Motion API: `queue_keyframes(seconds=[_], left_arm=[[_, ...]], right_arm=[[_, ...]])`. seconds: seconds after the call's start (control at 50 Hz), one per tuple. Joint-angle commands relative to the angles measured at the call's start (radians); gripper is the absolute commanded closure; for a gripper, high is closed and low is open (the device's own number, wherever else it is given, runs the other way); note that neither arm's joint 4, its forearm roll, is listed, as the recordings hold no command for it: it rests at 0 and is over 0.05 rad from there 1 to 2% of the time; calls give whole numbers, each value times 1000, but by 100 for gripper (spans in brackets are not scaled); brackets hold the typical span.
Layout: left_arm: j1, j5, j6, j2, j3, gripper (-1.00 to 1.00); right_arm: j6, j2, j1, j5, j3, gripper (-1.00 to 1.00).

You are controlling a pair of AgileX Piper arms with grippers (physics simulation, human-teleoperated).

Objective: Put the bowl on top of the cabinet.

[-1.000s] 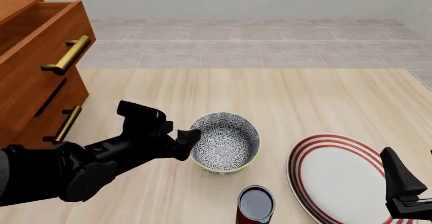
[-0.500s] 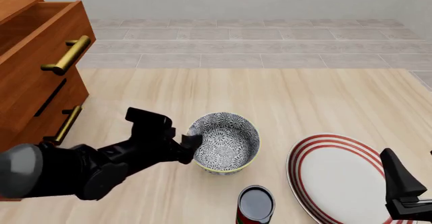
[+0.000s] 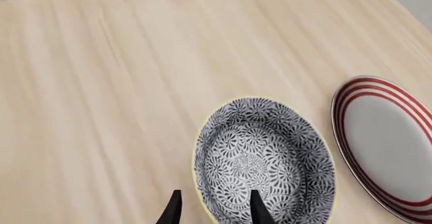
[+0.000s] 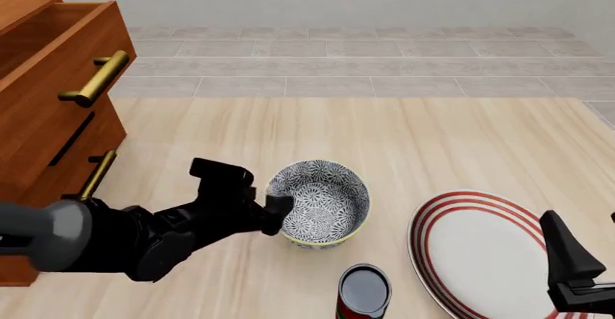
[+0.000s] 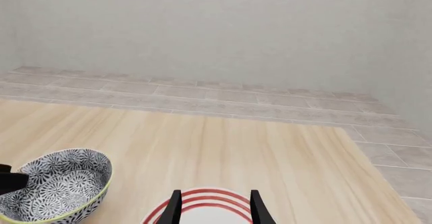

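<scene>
In the front view's lower middle, the bowl (image 4: 320,203) sits on the table (image 4: 384,139), well apart from the cabinet (image 4: 53,96) at upper left, while the left gripper (image 4: 279,214) straddles its near-left rim with jaws parted, and the right gripper (image 5: 213,206) hangs spread over the plate (image 4: 480,250).

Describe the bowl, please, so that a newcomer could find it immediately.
Start at the big reddish-brown cabinet on the left; the bowl sits on the wooden table to its right, beside the red-ringed plate. It alone is deep, with dense black-and-white floral patterning.
</scene>
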Motion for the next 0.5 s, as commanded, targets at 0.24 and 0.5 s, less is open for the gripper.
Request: queue_keyframes(seconds=[0.24,0.5], left_arm=[[0,-1,-16,44,-43,-100],[-11,-23,-40,101,-54,-100]], right_arm=[[3,-13,-6,12,-1,-100],[4,-15,-9,14,-1,-100]])
